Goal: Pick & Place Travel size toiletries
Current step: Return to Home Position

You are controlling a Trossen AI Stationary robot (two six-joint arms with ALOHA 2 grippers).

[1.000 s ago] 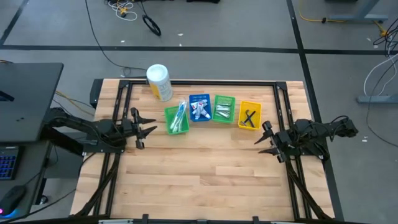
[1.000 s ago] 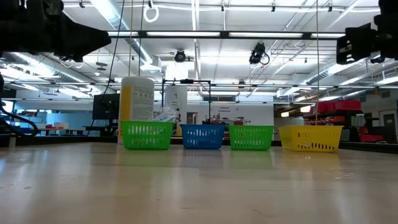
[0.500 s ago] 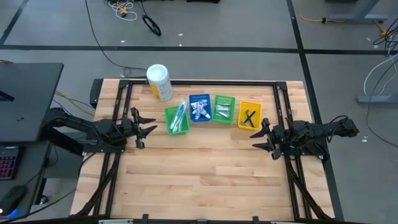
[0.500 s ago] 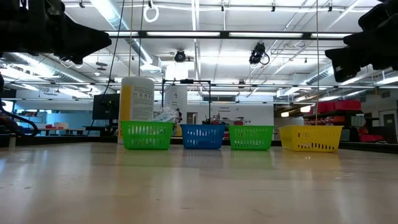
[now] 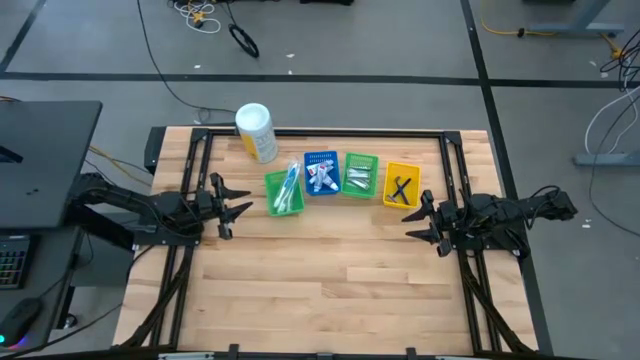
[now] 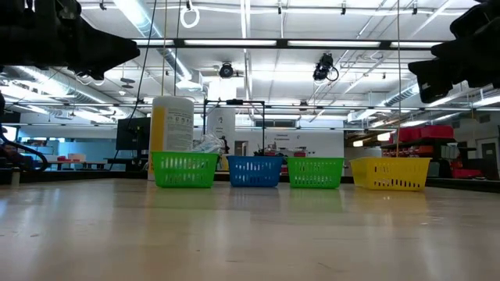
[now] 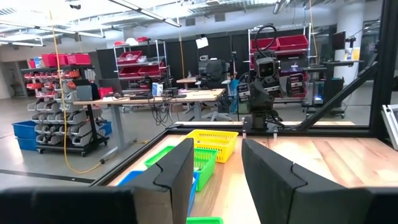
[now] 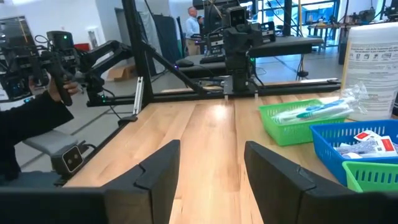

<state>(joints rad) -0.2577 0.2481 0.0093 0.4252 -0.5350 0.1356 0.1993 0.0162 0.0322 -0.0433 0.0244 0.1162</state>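
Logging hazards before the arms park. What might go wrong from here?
The right gripper, open and empty, hangs close to the yellow basket; a swing could nudge it. The toothbrushes poke above the rim of the left green basket, so a low pass by the left gripper may snag them.

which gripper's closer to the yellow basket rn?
Right. The right gripper hangs just off the yellow basket; the left gripper is past the row's other end, beside the leftmost green basket.

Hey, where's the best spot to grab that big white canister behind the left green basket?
Probably the canister by its upper body, jaws level, coming in from the left gripper's side. It stands upright and round, and the green basket covers its lower part in front.
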